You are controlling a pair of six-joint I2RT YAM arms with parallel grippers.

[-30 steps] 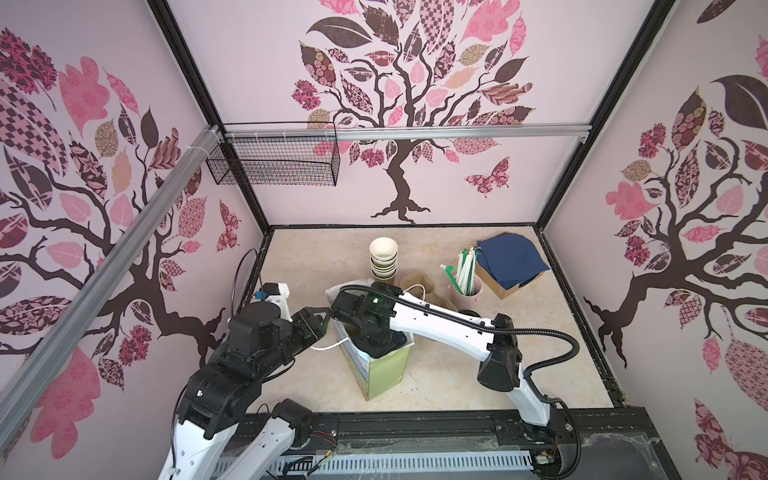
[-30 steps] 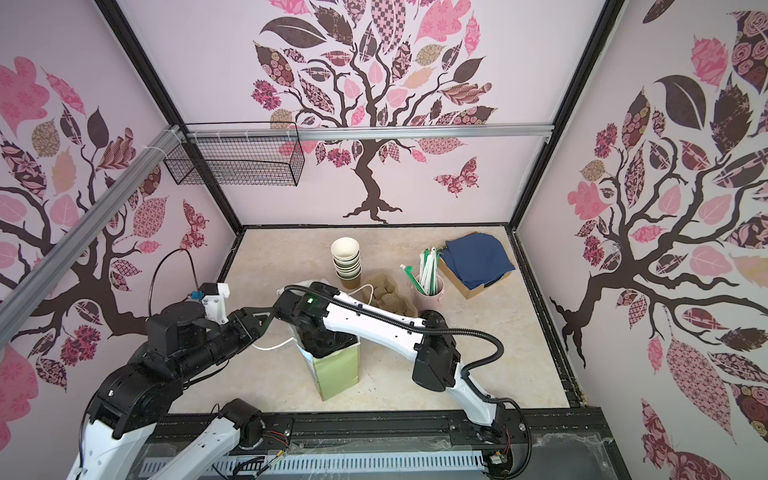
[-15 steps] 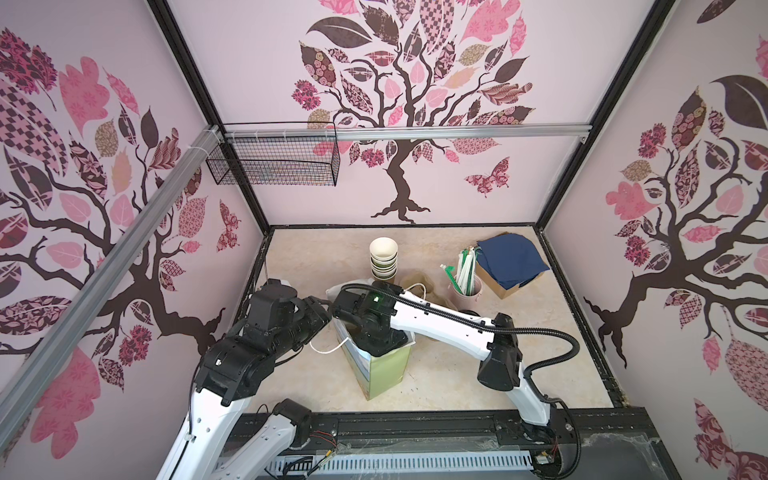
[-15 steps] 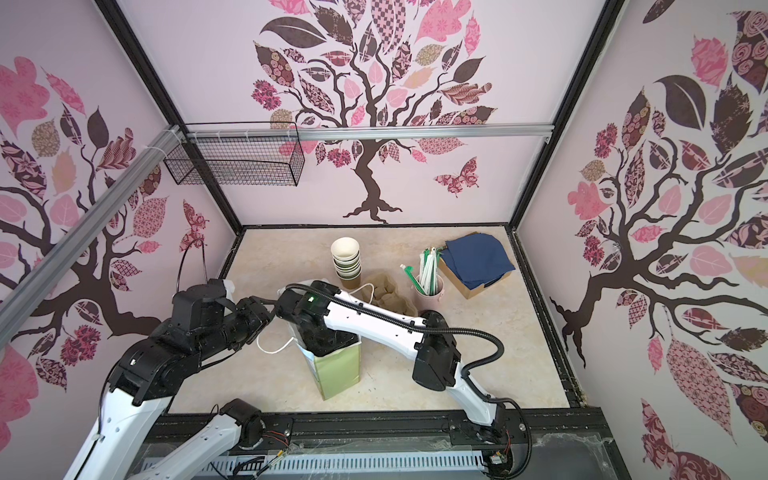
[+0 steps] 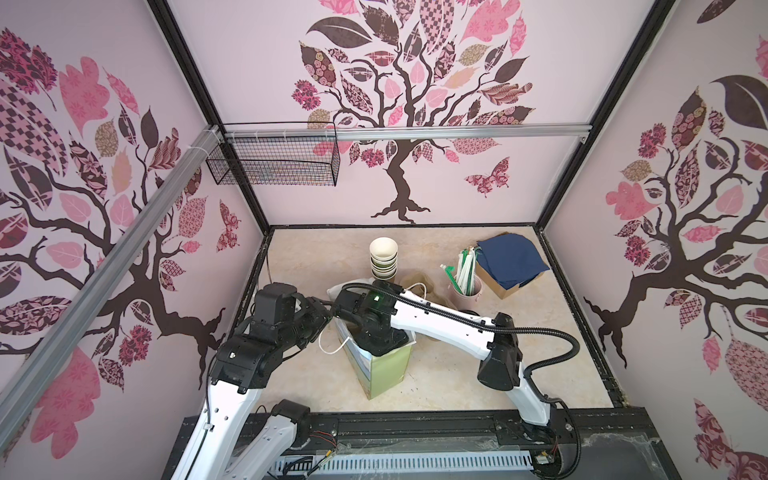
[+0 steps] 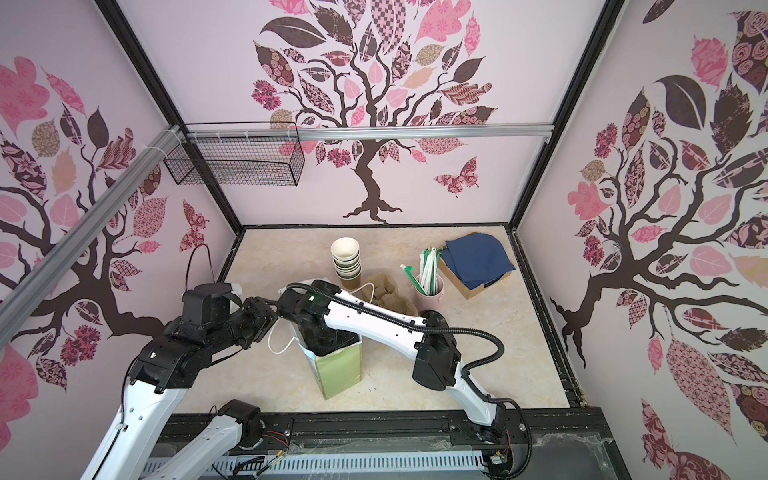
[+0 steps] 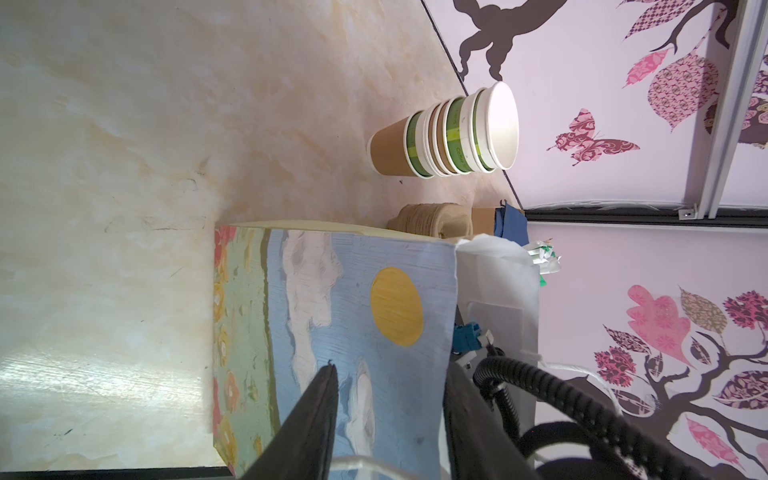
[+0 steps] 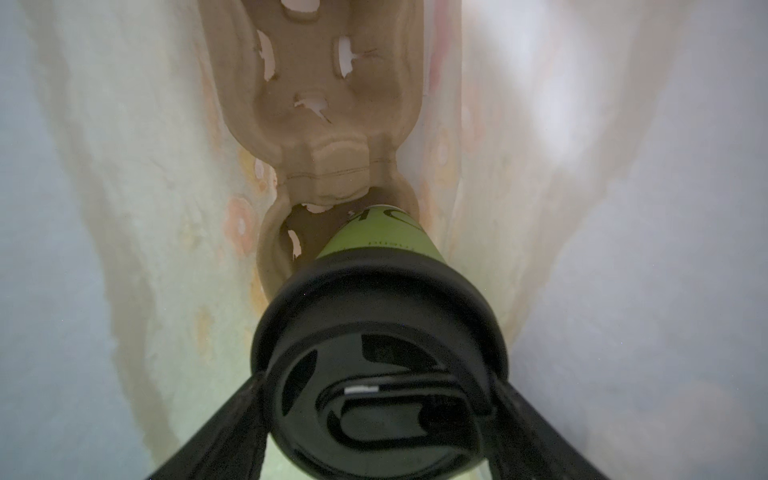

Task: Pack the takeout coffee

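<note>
Black-lidded, green-sided takeout coffee (image 8: 380,316), base at pulp carrier (image 8: 324,104) hole, inside bag (image 8: 623,208).

You see matt green paper on the takeout coffee (image 8: 376,249), capped by a glossy black plastic lid (image 8: 380,324). The carrier tray (image 8: 328,95) looks like rough, fibrous brown pulp. The paper bag (image 7: 353,299) has a smooth printed side with a faint sheen.

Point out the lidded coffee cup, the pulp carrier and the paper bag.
lidded coffee cup (image 8: 378,324), right wrist view, black lid
pulp carrier (image 8: 337,160), right wrist view, middle ridge
paper bag (image 5: 391,370), in a top view, green side
</note>
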